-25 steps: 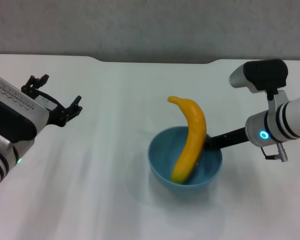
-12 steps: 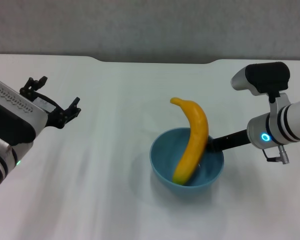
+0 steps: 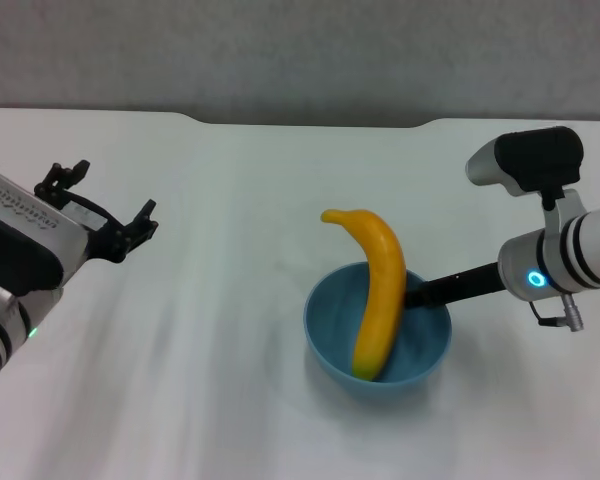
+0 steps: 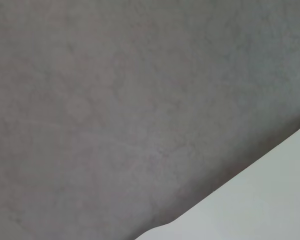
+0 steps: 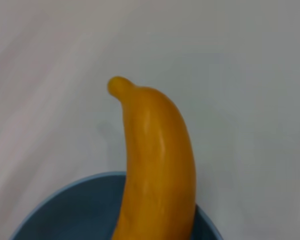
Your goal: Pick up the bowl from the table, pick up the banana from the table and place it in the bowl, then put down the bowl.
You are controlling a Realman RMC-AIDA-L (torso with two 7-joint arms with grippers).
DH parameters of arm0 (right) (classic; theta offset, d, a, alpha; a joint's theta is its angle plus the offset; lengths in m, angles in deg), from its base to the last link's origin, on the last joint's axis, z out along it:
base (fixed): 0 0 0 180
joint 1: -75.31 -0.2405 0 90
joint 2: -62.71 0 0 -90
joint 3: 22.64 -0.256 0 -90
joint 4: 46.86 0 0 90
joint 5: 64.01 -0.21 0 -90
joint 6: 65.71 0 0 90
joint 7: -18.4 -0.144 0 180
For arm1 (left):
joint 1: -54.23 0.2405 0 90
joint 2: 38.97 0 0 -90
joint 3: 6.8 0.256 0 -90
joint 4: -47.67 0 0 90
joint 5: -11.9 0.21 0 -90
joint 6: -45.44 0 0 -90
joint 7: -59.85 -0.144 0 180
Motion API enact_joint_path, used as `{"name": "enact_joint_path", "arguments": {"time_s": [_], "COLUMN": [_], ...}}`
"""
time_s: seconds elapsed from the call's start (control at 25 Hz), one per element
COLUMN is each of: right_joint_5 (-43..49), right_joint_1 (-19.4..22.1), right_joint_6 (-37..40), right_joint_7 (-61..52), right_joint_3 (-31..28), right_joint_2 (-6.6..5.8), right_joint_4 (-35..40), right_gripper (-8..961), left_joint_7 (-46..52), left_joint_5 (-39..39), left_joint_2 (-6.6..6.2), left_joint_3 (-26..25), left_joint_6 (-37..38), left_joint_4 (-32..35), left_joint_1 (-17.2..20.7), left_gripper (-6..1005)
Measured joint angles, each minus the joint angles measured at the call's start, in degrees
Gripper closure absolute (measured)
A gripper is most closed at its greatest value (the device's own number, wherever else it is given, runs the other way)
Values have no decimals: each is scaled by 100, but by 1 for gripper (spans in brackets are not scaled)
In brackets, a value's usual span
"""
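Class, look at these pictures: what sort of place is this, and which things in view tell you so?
Probably a robot lab or test bench, not a kitchen: a bare white table against a plain grey wall, two robot arms, and just a bowl holding a banana.

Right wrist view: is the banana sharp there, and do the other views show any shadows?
Right wrist view: the banana is in the middle of the frame at close range with soft edges and a faint highlight along its skin. Head view: only a soft, diffuse shadow on the table under the bowl; lighting is even. Left wrist view: just plain grey wall and a corner of white tabletop, no distinct shadows.
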Motion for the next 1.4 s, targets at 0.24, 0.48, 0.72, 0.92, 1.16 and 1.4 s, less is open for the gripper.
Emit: {"name": "enact_joint_path", "arguments": {"time_s": [0.24, 0.48, 0.72, 0.92, 1.16, 1.4], "right_joint_5": [11, 4, -190, -1976, -5817, -8346], "right_joint_1": [622, 1737, 2552, 3119, 3386, 3188], "right_joint_6": [-81, -99, 201, 951, 833, -162], "right_joint_7": [121, 148, 572, 2185, 5988, 8293], "right_joint_3": [111, 145, 200, 225, 170, 169], "right_joint_2": [-6, -25, -9, -17, -14, -31], "right_joint_4": [-884, -2692, -3707, -3675, -2440, -706], "right_gripper": [484, 304, 118, 59, 72, 73], "left_joint_7": [48, 74, 92, 98, 100, 411], "left_joint_5": [-316, -515, -675, -974, -1458, -1949], "left_joint_2": [-13, -21, -23, -23, -30, -32], "left_joint_3": [0, -39, -71, -31, 202, 614], "left_joint_6": [-58, -21, 75, 360, 1187, 1998], "left_joint_4": [-261, -206, -113, 146, 744, 1137], "left_joint_1": [176, 229, 220, 200, 125, -1], "left_gripper": [130, 132, 134, 136, 138, 140]}}
